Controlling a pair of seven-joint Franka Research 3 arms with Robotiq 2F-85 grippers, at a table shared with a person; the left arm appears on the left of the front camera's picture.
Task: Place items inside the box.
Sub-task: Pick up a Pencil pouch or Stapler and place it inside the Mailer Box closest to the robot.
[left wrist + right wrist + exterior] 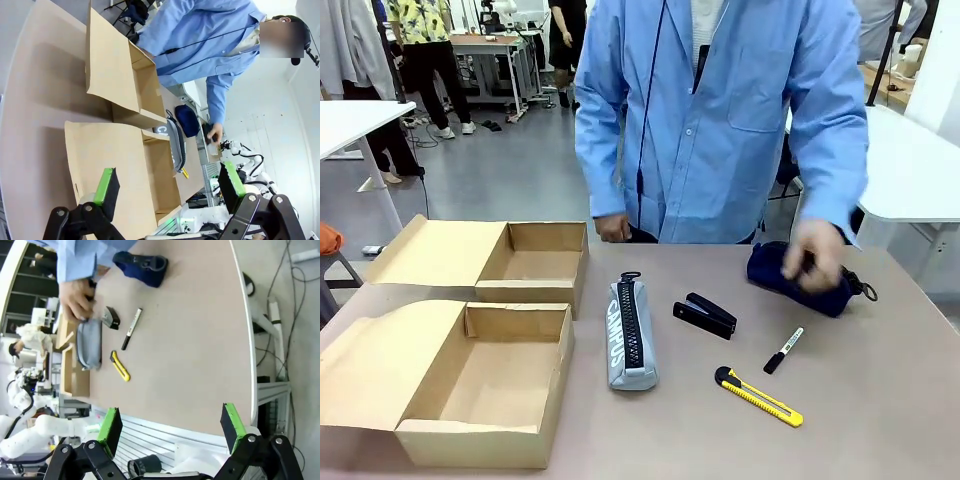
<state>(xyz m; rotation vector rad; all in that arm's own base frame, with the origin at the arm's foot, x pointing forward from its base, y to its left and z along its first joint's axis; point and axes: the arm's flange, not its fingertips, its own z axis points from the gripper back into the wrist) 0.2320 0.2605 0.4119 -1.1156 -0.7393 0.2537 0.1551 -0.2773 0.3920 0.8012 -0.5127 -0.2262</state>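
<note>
L gripper (167, 184): jaws wide apart, nothing btwn pads, aimed at the near box (470, 445). R gripper (170, 424): likewise spread & holding nothing, back beyond the table edge, well apart from the items. Near box & far box (530, 292) both have lids back and insides bare as far as seen, so nothing packed yet. All on table: case (631, 335) just right of boxes, then stapler (705, 314), marker (783, 350), knife (758, 396), and pouch (775, 272) at far right w/ person's hand (815, 258) blurred over it, grip unclear. Task at start; every item to go.
</note>
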